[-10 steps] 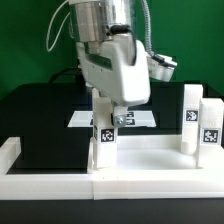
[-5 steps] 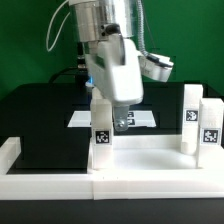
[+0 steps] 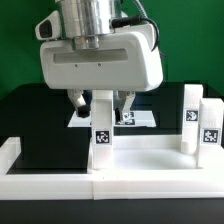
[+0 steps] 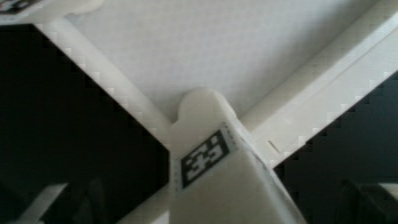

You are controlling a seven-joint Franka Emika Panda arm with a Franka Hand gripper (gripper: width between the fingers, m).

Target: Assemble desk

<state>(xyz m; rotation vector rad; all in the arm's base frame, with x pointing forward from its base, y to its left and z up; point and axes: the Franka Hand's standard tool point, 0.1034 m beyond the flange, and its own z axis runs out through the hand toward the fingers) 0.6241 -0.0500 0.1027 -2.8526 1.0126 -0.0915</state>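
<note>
I've got the gripper (image 3: pixel 100 108) hanging low over the bench (image 3: pixel 40 120), broadside to the exterior camera, its white body filling the upper middle of that view. The two dark fingers (image 3: pixel 76 100) stand open, one either side of an upright leg (image 3: pixel 102 128). I see a gap on both sides, so nothing is gripped.

That leg stands at the front rim of the panel (image 3: pixel 150 160), its tag facing the camera. The panel lies flat at the front of the bench, reaching to the exterior view's right. Two more legs (image 3: pixel 199 125) stand upright on it near its right end, just beside each other, well apart from the first leg.

The marker board (image 3: pixel 140 120) shows behind the gripper, partly hidden by it.

The wrist view gives me what the exterior one can't: I look straight down the leg (image 4: pixel 217 150), its rounded foot and tag down at the far end, with the panel's (image 4: pixel 214 50) flat face and raised rims beyond. I can see the fingers there, at the bottom corners.

Room to move: open bench on the exterior view's left of the leg, and bare panel between it and the pair. A white bar (image 3: pixel 45 185) edges the front.
</note>
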